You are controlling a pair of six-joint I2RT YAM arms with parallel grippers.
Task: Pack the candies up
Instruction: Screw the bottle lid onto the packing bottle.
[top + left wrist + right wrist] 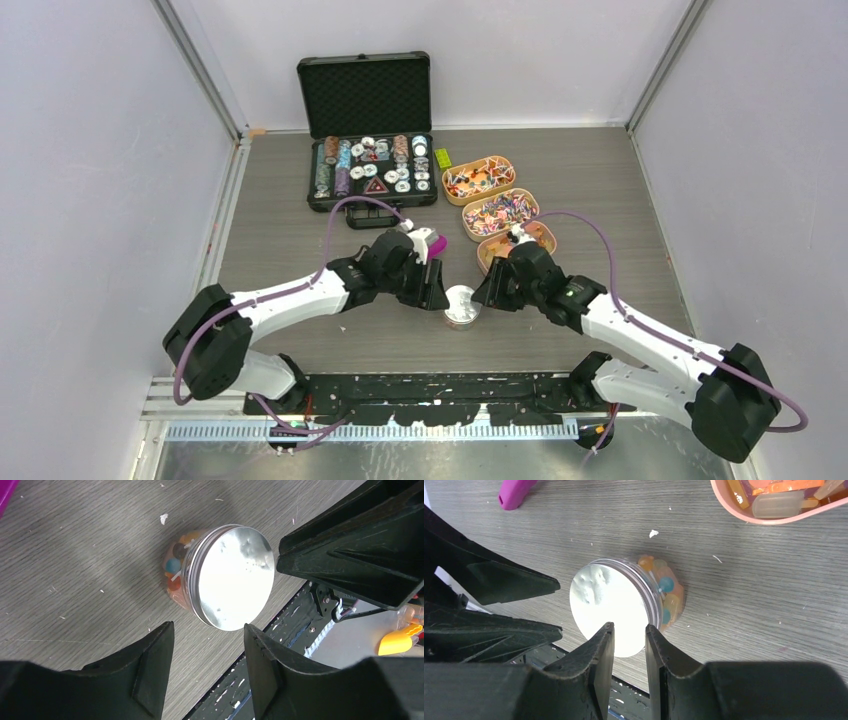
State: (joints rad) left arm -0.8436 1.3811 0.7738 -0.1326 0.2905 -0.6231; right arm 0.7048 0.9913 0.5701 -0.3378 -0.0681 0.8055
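A small clear jar with a silver lid [461, 305] stands on the table between my two grippers, and mixed-colour candies [175, 569] show through its wall. My left gripper [437, 287] is open and empty just left of the jar, with the lid [232, 577] ahead of its fingertips [165, 630]. My right gripper [488, 291] is just right of the jar, open only a narrow gap and empty. In the right wrist view the jar [611, 607] lies beyond the gripper [630, 630], with candies [667, 590] at its side.
Three tan trays of loose candies [479, 178] [500, 212] [522, 238] stand at back right. A magenta scoop [436, 243] lies by the left wrist. An open black case of poker chips [370, 170] and a yellow-green block [442, 158] sit behind.
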